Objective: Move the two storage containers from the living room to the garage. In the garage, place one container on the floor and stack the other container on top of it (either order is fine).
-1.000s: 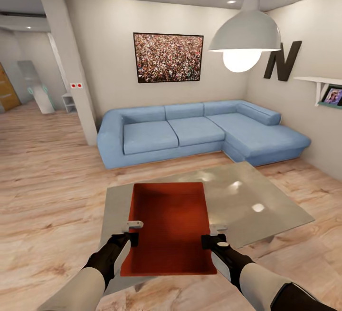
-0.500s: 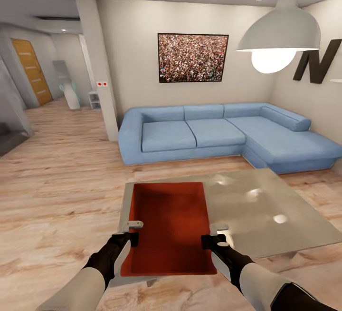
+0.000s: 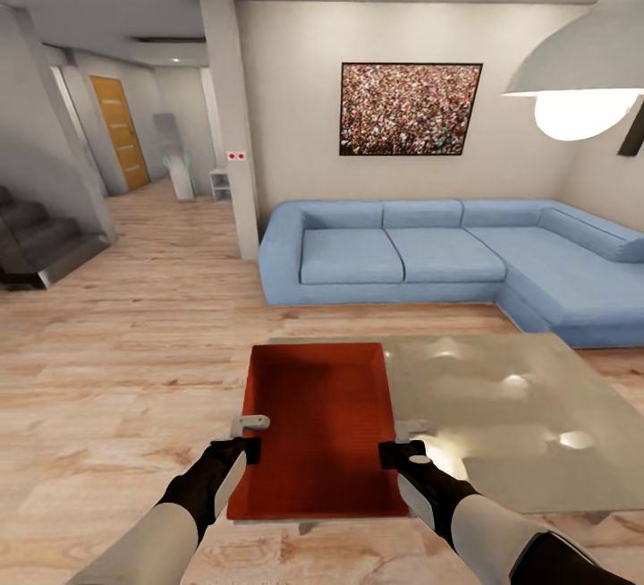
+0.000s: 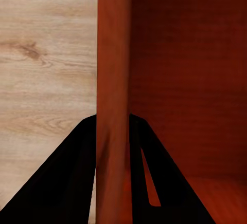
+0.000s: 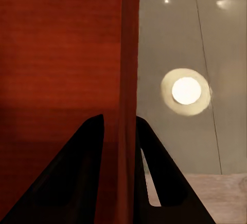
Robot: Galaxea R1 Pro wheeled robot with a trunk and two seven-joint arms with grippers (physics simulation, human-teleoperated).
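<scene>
both end effectors — left (image 3: 251, 436), right (image 3: 402, 442) — on thin-walled orange-red container (image 3: 317, 424)

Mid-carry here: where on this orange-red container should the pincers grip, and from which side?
Grip the storage container by its two thin long side walls, near the end closest to the robot, one pincer per side coming from above over each rim. It is topless, so a finger fits inside each wall. The left pincer and right pincer already straddle those walls that way.
</scene>
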